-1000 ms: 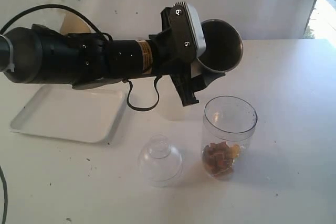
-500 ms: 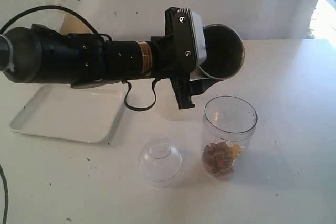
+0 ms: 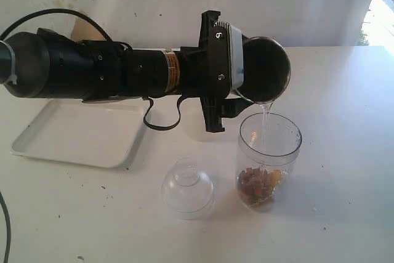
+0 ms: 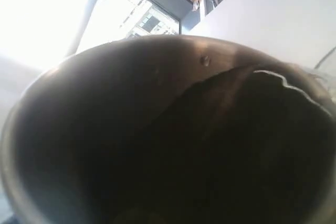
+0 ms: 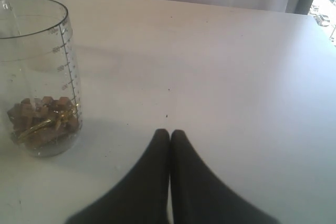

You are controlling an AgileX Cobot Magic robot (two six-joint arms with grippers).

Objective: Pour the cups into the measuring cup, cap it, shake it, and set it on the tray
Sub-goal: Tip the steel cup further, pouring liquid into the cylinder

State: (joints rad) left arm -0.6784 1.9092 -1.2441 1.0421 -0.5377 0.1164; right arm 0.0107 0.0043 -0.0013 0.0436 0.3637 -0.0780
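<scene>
Left fingers [image 3: 235, 100] grasping one tilted brushed-steel tumbler [image 3: 266, 69], clear liquid [image 3: 265, 121] streaming into one straight-sided clear plastic cylinder [image 3: 269, 152] of brown chunks [image 3: 258, 186] on white counter [image 3: 345, 121], right fingers [image 5: 157, 161] clenched empty nearby

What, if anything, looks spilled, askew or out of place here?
Nothing stands out. The tilted steel tumbler pours a thin stream straight into the upright measuring cup; no liquid shows on the table around it.
</scene>
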